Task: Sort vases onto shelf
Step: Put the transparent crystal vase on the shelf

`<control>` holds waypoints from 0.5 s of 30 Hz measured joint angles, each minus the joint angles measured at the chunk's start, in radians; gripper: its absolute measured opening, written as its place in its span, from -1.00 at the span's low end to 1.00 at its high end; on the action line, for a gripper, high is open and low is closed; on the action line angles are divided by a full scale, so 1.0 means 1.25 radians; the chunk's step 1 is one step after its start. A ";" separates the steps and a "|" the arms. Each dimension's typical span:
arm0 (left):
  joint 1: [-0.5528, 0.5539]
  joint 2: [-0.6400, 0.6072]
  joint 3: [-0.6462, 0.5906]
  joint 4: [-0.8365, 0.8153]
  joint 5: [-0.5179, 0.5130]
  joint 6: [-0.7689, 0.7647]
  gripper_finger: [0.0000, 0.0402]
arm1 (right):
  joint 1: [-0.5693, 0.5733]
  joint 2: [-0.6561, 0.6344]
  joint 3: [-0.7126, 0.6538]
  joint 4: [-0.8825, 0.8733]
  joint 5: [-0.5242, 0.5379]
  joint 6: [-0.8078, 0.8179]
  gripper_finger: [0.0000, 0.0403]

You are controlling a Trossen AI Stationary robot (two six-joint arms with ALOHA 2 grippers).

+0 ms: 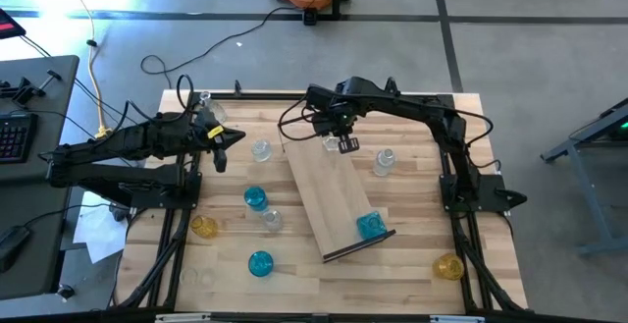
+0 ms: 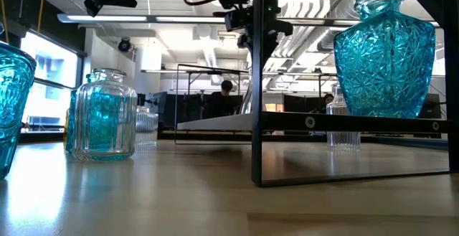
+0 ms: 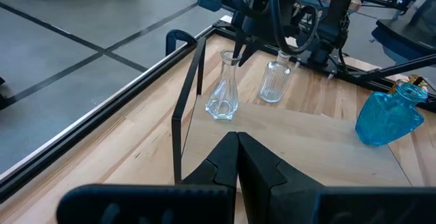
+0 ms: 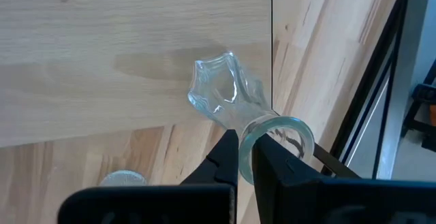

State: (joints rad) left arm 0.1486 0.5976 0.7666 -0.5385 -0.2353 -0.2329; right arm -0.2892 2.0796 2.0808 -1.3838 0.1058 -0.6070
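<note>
The right pincer (image 4: 244, 157) is clamped on the rim of a clear vase (image 4: 225, 91), which stands directly beneath it at the far end of the shelf (image 1: 329, 193). Beyond it, at the shelf's other end, sits a blue vase (image 1: 370, 226). The left pincer (image 1: 234, 137), fingers together and empty, hovers over the desk (image 1: 412, 264), well apart.

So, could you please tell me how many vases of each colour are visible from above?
Blue vases: 3
Amber vases: 2
Clear vases: 5 that I can make out
Total: 10, though other faint clear ones may be there.
</note>
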 joint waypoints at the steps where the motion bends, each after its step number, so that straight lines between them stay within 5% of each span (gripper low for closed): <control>1: 0.000 0.000 0.000 0.000 0.000 0.000 -0.99 | 0.001 0.000 0.000 -0.001 0.000 -0.001 -1.00; 6: 0.000 0.000 0.000 0.000 0.000 0.000 -0.99 | 0.002 0.000 0.000 -0.010 -0.002 -0.003 -0.96; 15: 0.000 0.000 0.000 0.000 0.000 -0.001 -0.99 | 0.002 0.003 -0.002 -0.005 -0.007 0.004 -0.56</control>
State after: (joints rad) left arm 0.1486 0.5976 0.7666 -0.5385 -0.2352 -0.2340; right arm -0.2871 2.0837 2.0781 -1.3901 0.0975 -0.6025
